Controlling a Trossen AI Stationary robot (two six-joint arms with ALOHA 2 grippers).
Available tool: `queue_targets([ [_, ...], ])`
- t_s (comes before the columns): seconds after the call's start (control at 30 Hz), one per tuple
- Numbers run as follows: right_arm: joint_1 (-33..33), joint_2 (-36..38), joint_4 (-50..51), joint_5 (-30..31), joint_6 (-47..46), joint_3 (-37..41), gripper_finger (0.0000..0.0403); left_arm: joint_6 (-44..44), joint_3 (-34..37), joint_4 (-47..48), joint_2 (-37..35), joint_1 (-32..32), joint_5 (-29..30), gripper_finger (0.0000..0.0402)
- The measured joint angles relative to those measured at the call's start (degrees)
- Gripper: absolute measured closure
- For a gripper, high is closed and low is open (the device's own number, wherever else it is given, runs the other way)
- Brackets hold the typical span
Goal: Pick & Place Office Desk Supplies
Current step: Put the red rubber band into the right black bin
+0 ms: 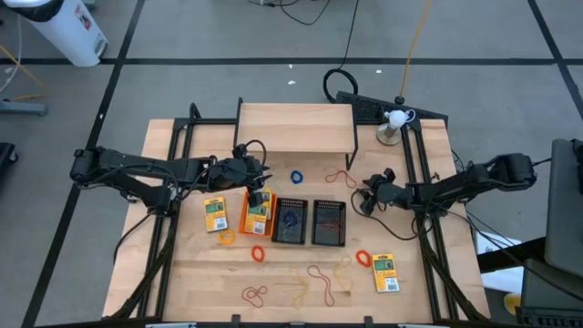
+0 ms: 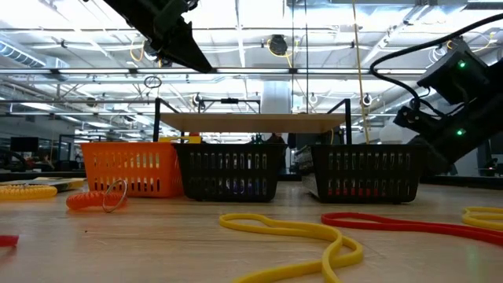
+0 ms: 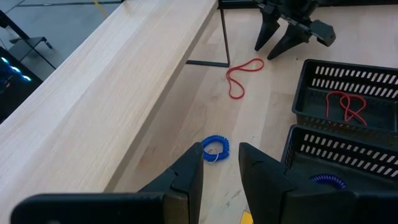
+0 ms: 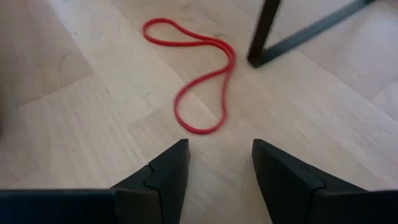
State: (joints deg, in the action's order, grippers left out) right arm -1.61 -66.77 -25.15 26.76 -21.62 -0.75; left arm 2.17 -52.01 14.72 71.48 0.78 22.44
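Right gripper [image 4: 214,180] hovers low over the desk [image 1: 182,273] with its jaws parted and nothing between them, aimed at a red rubber-band loop [image 4: 196,81] lying flat just ahead of the fingertips, beside a black leg of the wooden shelf [image 1: 296,128]. Left gripper [image 3: 221,177] sits over the orange bin [image 1: 257,214], jaws partly open, nothing held; a blue coiled loop [image 3: 215,149] lies on the desk just beyond its tips.

Bins stand in a row: orange, then two black bins [image 1: 310,223]. One holds a red loop, the other something blue. One yellow-and-green pack [image 1: 215,213] lies left of the orange bin, another [image 1: 385,271] near the front right. More loops are scattered along the front edge.

Risks, as judged:
- The band is thin and flat, so the fingertips may close above it and come up empty.
- The shelf leg is close, so an approach drifting that way could strike it.
- A loop caught by one strand may snag or spring off in transit.
- Both arms converge near the bins, with possible interference.
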Motion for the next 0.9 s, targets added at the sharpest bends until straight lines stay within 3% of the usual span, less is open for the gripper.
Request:
queue_targets([
  [0.9, -6.5, -9.5, -12.0, -7.5, 2.9, 0.0, 0.0232, 0.3, 0.0, -0.4, 0.0, 0.0, 0.0, 0.0300],
])
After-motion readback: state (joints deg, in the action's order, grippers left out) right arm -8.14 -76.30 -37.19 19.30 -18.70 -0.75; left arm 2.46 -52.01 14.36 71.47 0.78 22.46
